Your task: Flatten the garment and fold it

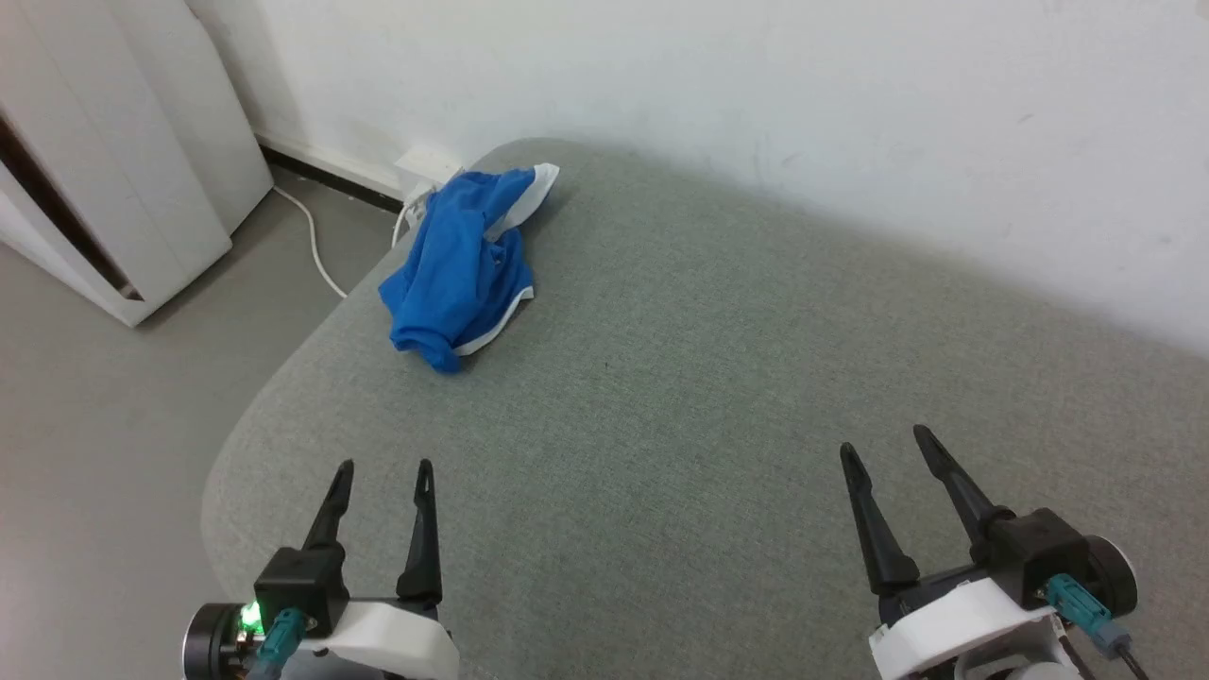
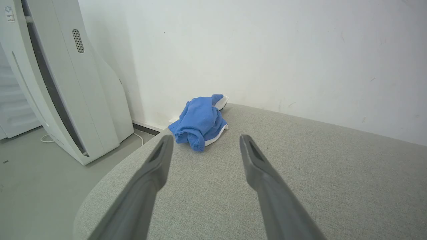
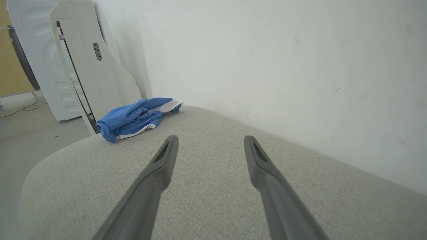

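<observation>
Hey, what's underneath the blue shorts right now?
The crumpled garment rests on the grey fabric surface, near its far left edge. Anything directly beneath the bunched cloth is covered.

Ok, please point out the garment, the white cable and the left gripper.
garment (image 1: 458,274), head view, crumpled blue middle.
white cable (image 1: 315,244), head view, curve on the floor.
left gripper (image 1: 386,467), head view, midway between its jaws' tips.

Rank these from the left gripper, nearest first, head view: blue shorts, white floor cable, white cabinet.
1. Blue shorts: crumpled at the far-left corner of the grey padded surface, straight ahead of the open left gripper.
2. White floor cable and white cabinet: both down on the floor, off the surface's left edge. Too close to call between them.
</observation>
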Available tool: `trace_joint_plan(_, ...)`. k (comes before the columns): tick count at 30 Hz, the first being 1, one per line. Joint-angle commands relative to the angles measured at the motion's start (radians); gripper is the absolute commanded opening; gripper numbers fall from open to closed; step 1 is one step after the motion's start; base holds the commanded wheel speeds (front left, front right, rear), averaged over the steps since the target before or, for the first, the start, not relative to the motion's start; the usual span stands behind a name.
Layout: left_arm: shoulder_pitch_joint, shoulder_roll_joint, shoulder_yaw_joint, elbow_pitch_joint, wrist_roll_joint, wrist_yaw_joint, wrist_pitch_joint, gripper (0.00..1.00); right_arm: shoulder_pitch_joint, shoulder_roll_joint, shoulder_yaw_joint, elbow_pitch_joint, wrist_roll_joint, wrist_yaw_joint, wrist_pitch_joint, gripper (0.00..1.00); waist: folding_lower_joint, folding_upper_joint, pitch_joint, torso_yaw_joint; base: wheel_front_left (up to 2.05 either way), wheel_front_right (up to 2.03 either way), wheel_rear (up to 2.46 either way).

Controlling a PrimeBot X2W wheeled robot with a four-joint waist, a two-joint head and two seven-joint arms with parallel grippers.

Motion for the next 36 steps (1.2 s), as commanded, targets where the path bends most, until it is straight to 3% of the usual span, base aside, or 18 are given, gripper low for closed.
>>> trace_joint_plan(1,0.011,-0.001,-0.004,0.007,-0.013,0.006,-0.010,1.00,0.008,0.003,0.004,0.004,0.001,-0.001,-0.011,1.00,0.0000,0.0000,0.013,0.007,0.00,0.00,0.00)
trace_joint_plan(8,-0.049,-0.001,0.006,0.010,-0.074,-0.008,-0.025,1.00,0.001,0.003,-0.009,0.013,-0.021,-0.001,-0.025,1.00,0.0000,0.0000,0.065,0.017,0.00,0.00,0.00)
trace_joint_plan(18,-0.271,0.046,0.039,0.148,-0.064,-0.048,-0.044,1.00,-0.034,0.003,0.016,-0.007,-0.085,-0.001,-0.044,1.00,0.0000,0.0000,0.184,-0.013,0.00,0.00,0.00)
trace_joint_plan(23,-0.447,0.118,0.040,0.330,-0.070,-0.087,-0.006,1.00,-0.070,-0.014,0.041,-0.035,-0.110,-0.001,-0.055,1.00,0.0000,0.0000,0.276,-0.051,0.00,0.00,0.00)
trace_joint_plan(30,-0.680,0.229,-0.021,0.546,-0.104,-0.144,0.156,1.00,-0.113,-0.042,0.051,-0.074,-0.115,-0.001,-0.046,1.00,0.0000,0.0000,0.381,-0.130,0.00,0.00,0.00)
trace_joint_plan(36,-0.833,0.344,-0.179,0.635,-0.220,-0.150,0.262,1.00,-0.148,-0.062,0.061,-0.097,-0.113,-0.001,-0.037,1.00,0.0000,0.0000,0.461,-0.202,0.00,0.00,0.00)
